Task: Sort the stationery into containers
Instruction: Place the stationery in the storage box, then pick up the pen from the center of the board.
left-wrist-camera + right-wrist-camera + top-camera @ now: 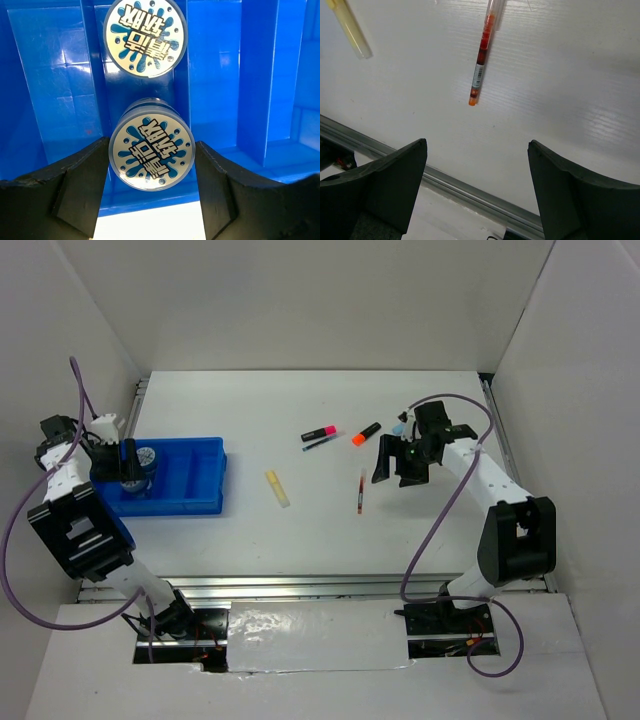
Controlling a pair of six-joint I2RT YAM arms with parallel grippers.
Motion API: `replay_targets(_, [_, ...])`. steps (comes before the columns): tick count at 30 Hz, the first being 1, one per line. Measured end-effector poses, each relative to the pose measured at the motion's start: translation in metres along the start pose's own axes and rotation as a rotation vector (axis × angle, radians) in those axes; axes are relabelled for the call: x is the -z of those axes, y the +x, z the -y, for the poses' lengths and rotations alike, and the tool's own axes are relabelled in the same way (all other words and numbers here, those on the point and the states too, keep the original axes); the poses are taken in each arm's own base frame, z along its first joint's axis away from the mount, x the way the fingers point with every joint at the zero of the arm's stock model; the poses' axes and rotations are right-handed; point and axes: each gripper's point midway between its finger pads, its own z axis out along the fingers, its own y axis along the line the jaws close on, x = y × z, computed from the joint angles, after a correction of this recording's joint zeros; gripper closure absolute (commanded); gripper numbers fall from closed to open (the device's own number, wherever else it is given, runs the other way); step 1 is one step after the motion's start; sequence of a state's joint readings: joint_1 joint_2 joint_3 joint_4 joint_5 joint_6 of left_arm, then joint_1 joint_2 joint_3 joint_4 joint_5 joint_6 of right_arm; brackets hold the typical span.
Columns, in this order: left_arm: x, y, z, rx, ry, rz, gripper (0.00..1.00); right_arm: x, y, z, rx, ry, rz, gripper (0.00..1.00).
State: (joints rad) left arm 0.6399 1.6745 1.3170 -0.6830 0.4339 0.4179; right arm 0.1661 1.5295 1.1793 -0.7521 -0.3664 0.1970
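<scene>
Over on the left side of the top view, the left gripper [133, 478] hangs over the blue tray [205, 502]. Its jaws are hard to see from up here. The right gripper [396, 470] hangs above the white table [300, 550]. The red pen [361, 492] lies just beside its jaws, on the side toward the tray, not touching them. The pale yellow marker [278, 488] lies farther out the same way. The pink marker [320, 432], the dark pen [323, 444] and the orange-black marker [366, 433] lie past the jaws, toward the far wall. A light blue marker [399, 427] peeks out by the right arm.

From the left wrist, the near roll [151, 154] stands right between the jaws. The black fingers [80, 185] are on both sides of it, and the jaws are opening. The far roll [145, 37] lies straight ahead of the jaws, in the same long slot of the tray, a little apart from the near roll.

From the right wrist, the jaws are spread wide and hold nothing. The red pen lies ahead of the jaws, about in line with the gap, with its orange end pointing back at them. The pale yellow marker lies ahead too, out past the finger on the view's left.
</scene>
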Motion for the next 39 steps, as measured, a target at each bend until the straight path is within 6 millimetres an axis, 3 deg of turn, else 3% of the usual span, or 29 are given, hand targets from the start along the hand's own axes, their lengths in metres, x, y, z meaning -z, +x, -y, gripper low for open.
replay_targets(1, [-0.001,0.0,0.0,0.0,0.001,-0.001,0.24,0.0,0.0,0.0,0.001,0.0,-0.001,0.12])
replay_targets(2, [-0.002,0.0,-0.001,0.0,0.0,0.0,0.01,-0.001,0.001,0.0,0.001,0.001,-0.003,0.12])
replay_targets(13, [-0.002,-0.006,-0.001,-0.007,0.007,0.023,0.01,-0.007,0.003,0.0,-0.003,0.018,-0.017,0.12])
replay_targets(16, [0.009,-0.019,0.005,-0.016,0.019,0.058,0.01,-0.011,0.003,-0.003,0.007,0.026,-0.008,0.14])
replay_targets(18, [0.023,-0.038,0.011,-0.041,0.018,0.111,0.01,-0.016,0.005,-0.005,0.015,0.044,-0.003,0.2])
replay_targets(20, [0.04,-0.058,0.021,-0.076,0.007,0.17,0.02,-0.023,0.009,-0.01,0.033,0.061,-0.008,0.29])
replay_targets(22, [0.054,-0.078,0.04,-0.13,0.003,0.232,0.04,-0.032,0.013,-0.015,0.052,0.085,-0.017,0.47])
replay_targets(26, [0.077,-0.101,0.082,-0.239,-0.001,0.332,0.05,-0.058,0.024,-0.021,0.079,0.161,-0.063,0.51])
replay_targets(30, [0.091,-0.101,0.111,-0.282,-0.014,0.392,0.05,-0.081,0.03,-0.023,0.089,0.228,-0.094,0.52])
replay_targets(39, [0.094,-0.099,0.131,-0.233,0.008,0.405,0.06,-0.116,0.016,-0.011,0.054,0.335,-0.099,0.63])
